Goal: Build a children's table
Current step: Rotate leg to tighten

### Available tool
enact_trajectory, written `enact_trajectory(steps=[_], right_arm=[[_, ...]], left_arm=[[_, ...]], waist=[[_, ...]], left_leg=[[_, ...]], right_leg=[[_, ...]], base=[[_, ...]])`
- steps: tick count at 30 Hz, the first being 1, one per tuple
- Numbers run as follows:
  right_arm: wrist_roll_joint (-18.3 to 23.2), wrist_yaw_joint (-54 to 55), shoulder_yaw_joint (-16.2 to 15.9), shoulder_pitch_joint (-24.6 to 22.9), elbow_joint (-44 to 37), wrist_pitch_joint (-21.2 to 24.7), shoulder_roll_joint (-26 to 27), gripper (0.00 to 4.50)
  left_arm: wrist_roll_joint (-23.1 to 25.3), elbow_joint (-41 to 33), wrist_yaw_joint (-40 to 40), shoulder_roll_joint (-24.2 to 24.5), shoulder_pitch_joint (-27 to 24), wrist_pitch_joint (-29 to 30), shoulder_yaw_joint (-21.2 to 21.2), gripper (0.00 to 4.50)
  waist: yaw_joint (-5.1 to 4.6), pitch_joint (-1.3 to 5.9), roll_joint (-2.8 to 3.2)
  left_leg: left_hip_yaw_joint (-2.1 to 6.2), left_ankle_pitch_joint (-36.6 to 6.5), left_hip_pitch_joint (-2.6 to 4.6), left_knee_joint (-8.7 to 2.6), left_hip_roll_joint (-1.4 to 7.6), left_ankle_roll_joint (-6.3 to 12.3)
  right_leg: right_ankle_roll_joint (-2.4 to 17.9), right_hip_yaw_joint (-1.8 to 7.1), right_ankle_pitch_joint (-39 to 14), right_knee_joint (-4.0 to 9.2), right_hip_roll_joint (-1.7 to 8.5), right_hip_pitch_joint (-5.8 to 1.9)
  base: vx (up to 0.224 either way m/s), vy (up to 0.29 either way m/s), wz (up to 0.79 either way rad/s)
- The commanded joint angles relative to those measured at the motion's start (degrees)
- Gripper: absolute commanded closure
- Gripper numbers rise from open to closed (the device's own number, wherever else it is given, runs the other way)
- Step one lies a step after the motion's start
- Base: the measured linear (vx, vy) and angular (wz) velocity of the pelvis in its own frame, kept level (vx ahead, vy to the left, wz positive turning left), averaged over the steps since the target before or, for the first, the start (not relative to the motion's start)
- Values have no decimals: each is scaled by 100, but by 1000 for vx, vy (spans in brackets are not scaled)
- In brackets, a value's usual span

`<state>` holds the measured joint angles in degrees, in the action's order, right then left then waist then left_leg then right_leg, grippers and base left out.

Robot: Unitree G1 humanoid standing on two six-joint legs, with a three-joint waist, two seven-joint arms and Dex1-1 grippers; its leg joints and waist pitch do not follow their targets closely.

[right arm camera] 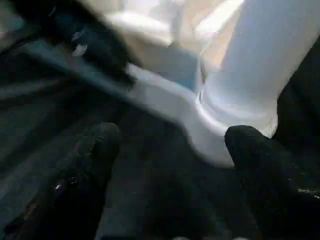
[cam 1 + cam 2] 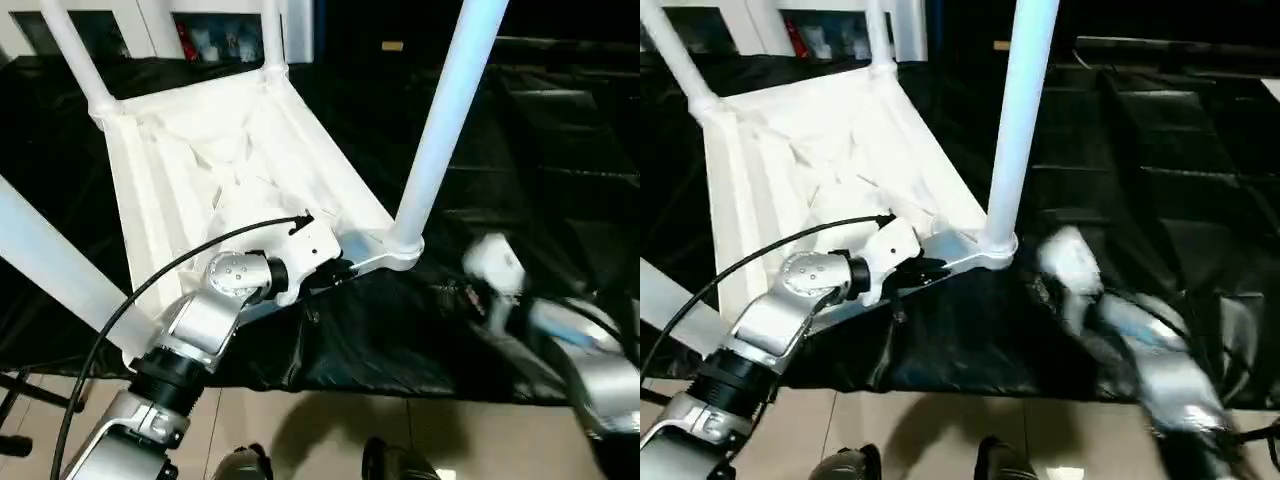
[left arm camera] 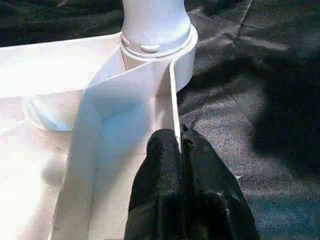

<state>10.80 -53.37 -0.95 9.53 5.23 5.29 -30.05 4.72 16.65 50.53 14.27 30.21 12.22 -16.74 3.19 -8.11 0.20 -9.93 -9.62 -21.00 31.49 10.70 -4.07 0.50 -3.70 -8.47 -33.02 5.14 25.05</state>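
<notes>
While the left gripper (image 3: 181,142) pinches the table's (image 2: 250,150) near rim, the open, empty right gripper (image 1: 170,150) faces the upright corner leg (image 2: 440,130) just ahead.

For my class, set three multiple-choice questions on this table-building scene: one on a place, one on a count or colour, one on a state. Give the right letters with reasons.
1. Where does the left gripper hold the table?
A. on a leg
B. on the thin rim wall near a corner socket
C. on the black sheet

2. How many legs stand in the table's sockets?
A. one
B. two
C. four

3. How is the right gripper?
A. open
B. shut on a leg
C. shut on the sheet

Answers: B, its fingers pinch the rim wall beside the near leg; C, four white tubes rise from the corners; A, its fingers stand wide apart before the corner, over the black sheet.
</notes>
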Motion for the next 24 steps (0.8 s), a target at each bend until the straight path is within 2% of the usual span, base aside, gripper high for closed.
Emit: enact_trajectory(steps=[1,2,3,4,5,6,7,8,9,10,11,13,15,18,21,24], right_arm=[[317,-137,638,-8,20,31,-339,74],[317,-137,638,-8,20,31,-339,74],[386,-129,771,6,77,97,-388,74],[428,-82,901,40,192,122,-458,74],[454,59,1141,129,469,150,-591,74],[454,59,1141,129,469,150,-591,74],[420,171,1204,188,603,165,-630,74],[319,503,1276,355,869,182,-638,74],[310,539,1282,375,896,179,-636,74],[279,672,1301,445,993,163,-628,74],[272,791,1295,530,1046,172,-569,74],[257,1036,1180,765,1049,190,-243,69],[241,1102,1138,843,1061,208,-120,69],[129,1301,990,1068,1220,166,172,69],[-53,1587,682,1508,1688,-43,566,69],[-172,1726,574,1823,2062,-158,750,69]], left_arm=[[-231,124,390,85,-161,-419,-128,450],[-231,124,390,85,-161,-419,-128,450],[-275,106,508,115,-178,-491,-147,450],[-312,92,653,162,-192,-594,-181,450],[-377,62,930,256,-221,-789,-245,450],[-377,62,930,256,-221,-789,-245,450],[-368,75,936,277,-217,-863,-249,450],[-329,130,837,285,-188,-959,-208,450],[-324,137,822,286,-183,-969,-202,450],[-306,166,771,286,-167,-1002,-178,450],[-351,204,782,285,-132,-963,-115,450],[-531,195,979,391,-65,-878,54,406],[-598,159,1060,438,-60,-846,102,391],[-678,108,1156,561,-42,-840,199,364],[-922,22,1367,760,17,-737,428,358],[-1197,-273,1761,964,-29,-418,478,358]], waist=[[52,378,-199],[48,374,-203],[55,376,-202],[50,404,-230],[52,414,-217],[52,414,-217],[58,437,-219],[73,444,-202],[70,461,-181],[71,473,-188],[84,477,-189],[84,489,-183],[84,495,-166],[77,513,-164],[26,533,-148],[51,536,-146]], left_leg=[[15,-1227,-39,-287,137,759],[14,-1214,-43,-288,133,765],[10,-1180,-37,-282,132,779],[1,-1112,-33,-265,134,795],[8,-1027,-40,-265,133,809],[8,-1027,-40,-265,133,809],[-5,-882,-35,-241,138,837],[-11,-839,-22,-235,146,857],[-19,-698,-18,-220,150,880],[-17,-643,-33,-206,145,896],[-26,-643,-36,-196,144,922],[-31,-665,-38,-191,132,926],[-30,-727,-35,-192,132,857],[-22,-625,-40,-187,157,851],[-27,-479,-42,-172,144,831],[-36,-432,-25,-163,155,816]], right_leg=[[708,235,-2804,508,271,-358],[711,233,-2807,508,263,-352],[713,230,-2798,512,266,-345],[729,225,-2704,490,254,-348],[779,215,-2631,471,267,-349],[779,215,-2631,471,267,-349],[908,212,-2316,437,252,-351],[960,213,-2189,426,249,-347],[1110,210,-1849,380,238,-346],[1164,203,-1678,353,232,-366],[1209,204,-1540,336,236,-378],[1200,195,-1618,336,251,-379],[1194,192,-1728,334,265,-381],[1302,191,-1414,284,253,-383],[1476,191,-1037,219,249,-391],[1559,212,-860,181,262,-398]], base=[[0,0,0],[0,0,0],[0,0,0],[0,0,0],[0,0,0],[0,0,0],[0,0,0],[0,0,0],[0,0,0],[0,0,0],[0,0,0],[0,0,0],[0,0,0],[0,0,0],[0,0,0],[0,0,0]])
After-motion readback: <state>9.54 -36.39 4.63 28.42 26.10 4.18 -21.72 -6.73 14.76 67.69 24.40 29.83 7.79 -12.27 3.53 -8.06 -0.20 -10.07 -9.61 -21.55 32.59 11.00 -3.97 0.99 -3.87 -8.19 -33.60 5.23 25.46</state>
